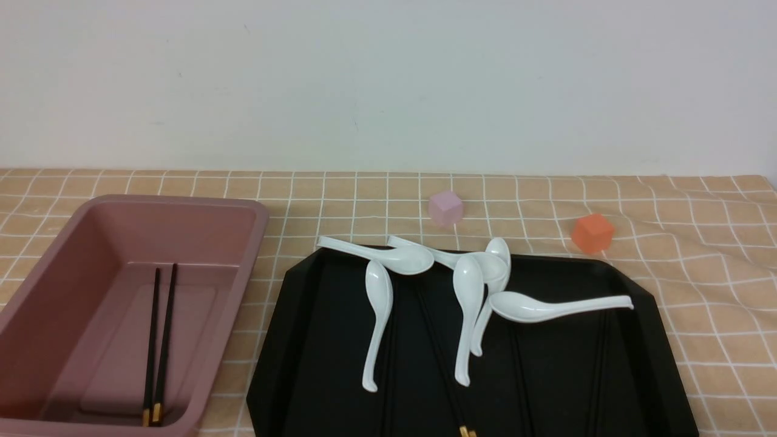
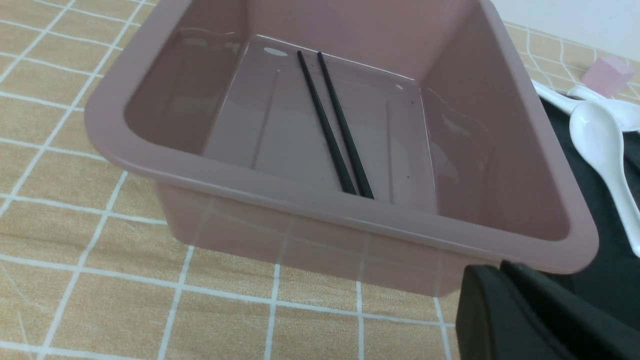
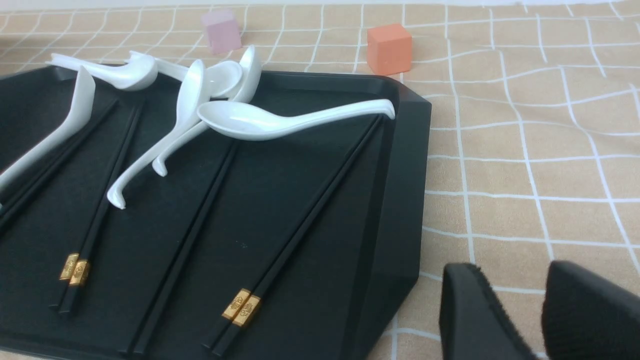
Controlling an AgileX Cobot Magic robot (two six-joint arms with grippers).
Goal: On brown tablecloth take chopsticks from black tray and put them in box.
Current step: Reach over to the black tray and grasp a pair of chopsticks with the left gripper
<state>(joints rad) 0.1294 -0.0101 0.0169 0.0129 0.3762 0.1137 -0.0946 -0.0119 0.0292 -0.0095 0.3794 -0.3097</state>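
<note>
Right pincer [image 3: 515, 280] is held spread and empty, chopsticks [image 3: 240, 305] lying just beside it on tray [image 3: 400, 200]; left pincer [image 2: 500, 272] is pressed together.

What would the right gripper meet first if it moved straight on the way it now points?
Probably bare brown tablecloth, just outside the black tray; the right gripper points past the tray, not over it. Depth is uncertain from the wrist view.

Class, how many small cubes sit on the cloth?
2. The pink cube sits on the brown tablecloth beyond the black tray's far edge; the orange cube lies to its right. None appears hidden.
</note>
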